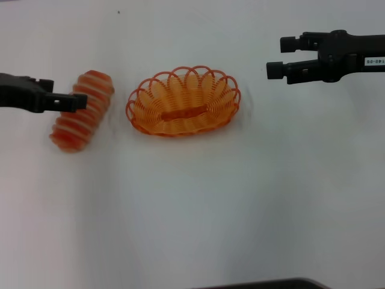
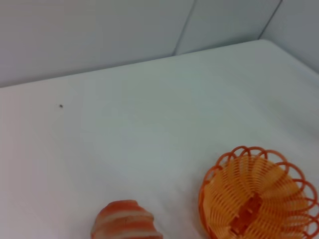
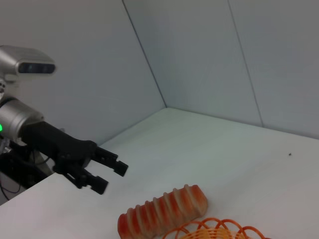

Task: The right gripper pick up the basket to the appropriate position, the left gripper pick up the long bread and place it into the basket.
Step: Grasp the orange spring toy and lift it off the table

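Observation:
The long bread (image 1: 81,114) lies on the white table at the left, striped orange-red and cream, one end towards the back. The orange wire basket (image 1: 157,103) stands empty just right of it, a small gap between them. My left gripper (image 1: 69,96) hovers at the bread's left side, over its middle; in the right wrist view it (image 3: 112,178) is open and apart from the bread (image 3: 164,211). My right gripper (image 1: 277,57) is open and empty, raised to the right of the basket and behind it. The left wrist view shows one end of the bread (image 2: 125,224) and the basket (image 2: 279,189).
The white table (image 1: 198,205) runs to grey walls (image 3: 199,55) at the back and side. A small dark speck (image 1: 118,11) lies at the far back. A dark edge (image 1: 264,284) shows at the bottom of the head view.

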### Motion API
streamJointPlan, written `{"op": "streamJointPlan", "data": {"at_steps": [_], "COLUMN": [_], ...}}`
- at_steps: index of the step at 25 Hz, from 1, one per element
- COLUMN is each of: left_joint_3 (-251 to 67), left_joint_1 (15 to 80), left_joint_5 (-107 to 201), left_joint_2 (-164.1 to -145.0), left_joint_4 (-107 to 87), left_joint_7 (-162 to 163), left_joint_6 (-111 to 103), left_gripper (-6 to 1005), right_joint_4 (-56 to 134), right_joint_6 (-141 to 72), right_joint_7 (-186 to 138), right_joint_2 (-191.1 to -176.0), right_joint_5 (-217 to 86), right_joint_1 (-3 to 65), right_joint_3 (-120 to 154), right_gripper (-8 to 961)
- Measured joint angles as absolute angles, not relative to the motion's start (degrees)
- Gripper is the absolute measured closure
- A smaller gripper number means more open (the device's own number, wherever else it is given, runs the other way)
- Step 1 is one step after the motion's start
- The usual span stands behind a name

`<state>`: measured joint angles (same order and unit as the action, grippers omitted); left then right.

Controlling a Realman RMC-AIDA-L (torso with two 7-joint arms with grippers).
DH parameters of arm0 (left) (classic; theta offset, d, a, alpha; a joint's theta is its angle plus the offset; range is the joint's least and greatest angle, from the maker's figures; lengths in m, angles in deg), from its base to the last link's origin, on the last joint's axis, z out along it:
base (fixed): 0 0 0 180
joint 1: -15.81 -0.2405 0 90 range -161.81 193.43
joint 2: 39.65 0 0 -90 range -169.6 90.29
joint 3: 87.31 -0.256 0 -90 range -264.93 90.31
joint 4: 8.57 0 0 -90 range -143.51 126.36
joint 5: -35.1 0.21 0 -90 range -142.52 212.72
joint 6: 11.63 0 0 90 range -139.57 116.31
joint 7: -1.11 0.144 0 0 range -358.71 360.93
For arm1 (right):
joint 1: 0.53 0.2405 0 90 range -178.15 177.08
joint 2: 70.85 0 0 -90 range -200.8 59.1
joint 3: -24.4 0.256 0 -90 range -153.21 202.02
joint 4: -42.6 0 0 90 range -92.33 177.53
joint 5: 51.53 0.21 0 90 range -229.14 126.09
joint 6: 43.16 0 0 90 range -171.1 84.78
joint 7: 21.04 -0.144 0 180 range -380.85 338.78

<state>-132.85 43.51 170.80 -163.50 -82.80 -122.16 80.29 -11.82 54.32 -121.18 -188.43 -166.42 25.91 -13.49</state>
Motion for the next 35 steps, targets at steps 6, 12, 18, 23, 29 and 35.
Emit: {"op": "streamJointPlan", "data": {"at_steps": [6,12,18,23,29,35], "left_joint_3": [-142.19,-145.50,-149.93,-151.74,-151.83,-151.81], "left_joint_1": [44.18,44.52,44.96,45.03,44.32,44.31], "left_joint_5": [173.07,174.64,176.78,177.22,177.57,177.57], "left_joint_2": [-163.52,-163.57,-163.71,-163.73,-163.76,-163.62], "left_joint_4": [-78.63,-74.28,-71.80,-70.81,-71.21,-70.97], "left_joint_7": [-126.10,-126.55,-127.90,-128.36,-128.43,-128.02], "left_joint_6": [68.66,59.76,54.87,53.10,51.61,51.70], "left_gripper": [161,165,169,173,177,434], "right_joint_4": [-11.13,-10.61,-10.30,-9.91,-9.62,-9.61], "right_joint_6": [54.68,56.05,56.14,56.18,56.23,56.18], "right_joint_7": [-119.80,-117.21,-117.07,-117.04,-117.05,-117.43], "right_joint_2": [-188.68,-189.10,-189.66,-189.84,-189.85,-189.81], "right_joint_5": [-166.60,-166.65,-166.68,-166.68,-166.68,-166.66], "right_joint_1": [25.32,24.85,24.91,25.12,25.32,25.31], "right_joint_3": [-13.06,-13.16,-13.19,-13.28,-13.30,-13.30], "right_gripper": [-5,-5,-5,-5,-5,-5]}}
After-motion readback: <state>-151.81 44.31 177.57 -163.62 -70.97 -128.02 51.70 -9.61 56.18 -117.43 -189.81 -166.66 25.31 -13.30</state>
